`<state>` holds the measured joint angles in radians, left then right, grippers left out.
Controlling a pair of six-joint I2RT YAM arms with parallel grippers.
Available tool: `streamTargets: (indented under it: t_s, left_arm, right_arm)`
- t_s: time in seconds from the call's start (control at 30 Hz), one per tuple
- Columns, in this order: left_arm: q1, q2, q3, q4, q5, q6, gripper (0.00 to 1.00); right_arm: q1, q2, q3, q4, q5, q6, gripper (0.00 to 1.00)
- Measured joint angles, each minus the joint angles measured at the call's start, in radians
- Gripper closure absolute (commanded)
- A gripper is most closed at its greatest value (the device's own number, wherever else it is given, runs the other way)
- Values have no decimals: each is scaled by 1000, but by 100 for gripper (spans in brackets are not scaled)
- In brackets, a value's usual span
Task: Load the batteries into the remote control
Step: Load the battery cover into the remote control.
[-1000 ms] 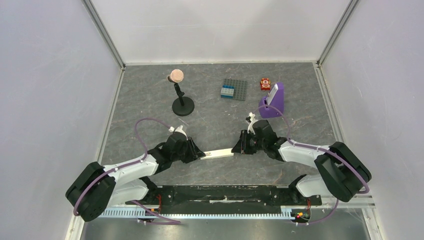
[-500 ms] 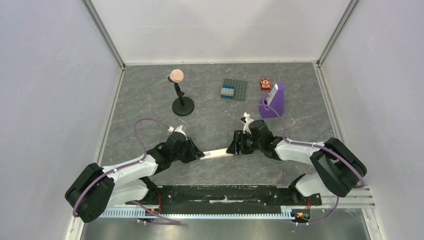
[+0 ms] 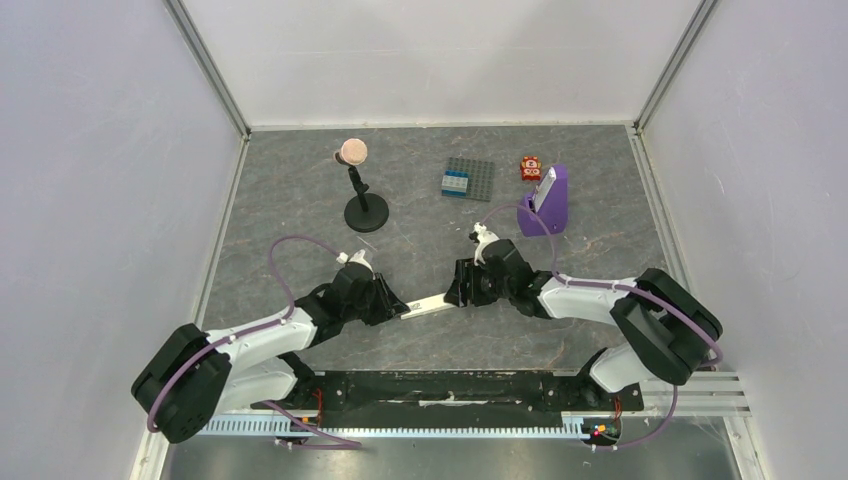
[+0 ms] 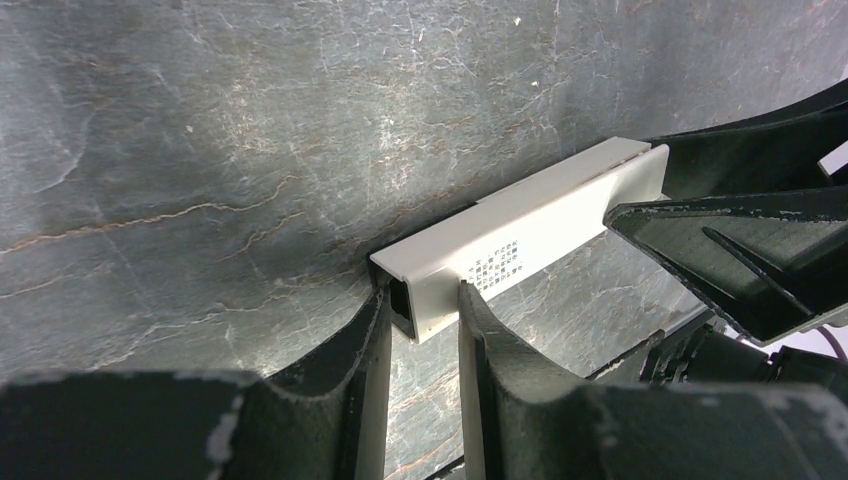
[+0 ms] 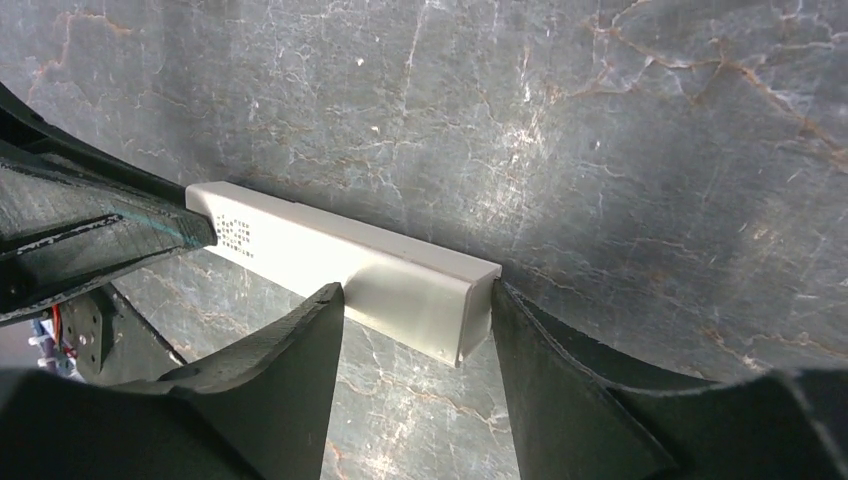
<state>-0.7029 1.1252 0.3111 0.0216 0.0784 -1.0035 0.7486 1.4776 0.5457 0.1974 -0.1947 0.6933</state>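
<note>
We steady the remote control
Left gripper clamps one end; right gripper straddles the other, grip unclear; we should hold it level

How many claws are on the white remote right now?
2. The left claw pinches one end of the remote control. The right claw straddles the opposite end, a finger at each side, though whether it grips is unclear. No claw is hidden.

Black left hand, black right hand, white arms, looping purple cables.
</note>
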Motion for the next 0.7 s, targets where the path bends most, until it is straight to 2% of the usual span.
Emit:
streamTargets:
  t_s: [0.1,0.2,0.5,0.57,0.7]
  left_arm:
    - [0,3,0,3,1,0,67]
    - [0,9,0,11,3,1,64]
    - [-3,55,11,47,9,2,54]
    - [-7,60,11,53,5,2,54]
    - [-12,64,11,59,0,1,60]
  right_arm:
    - [13,10,5,12,29,-7,32]
    - [31,13,10,31,59,-19,30]
    - [57,39,24,58,131,-58,31]
    - [64,45,24,61,147,-70,33]
    - [69,57,24,78,169,-83,40]
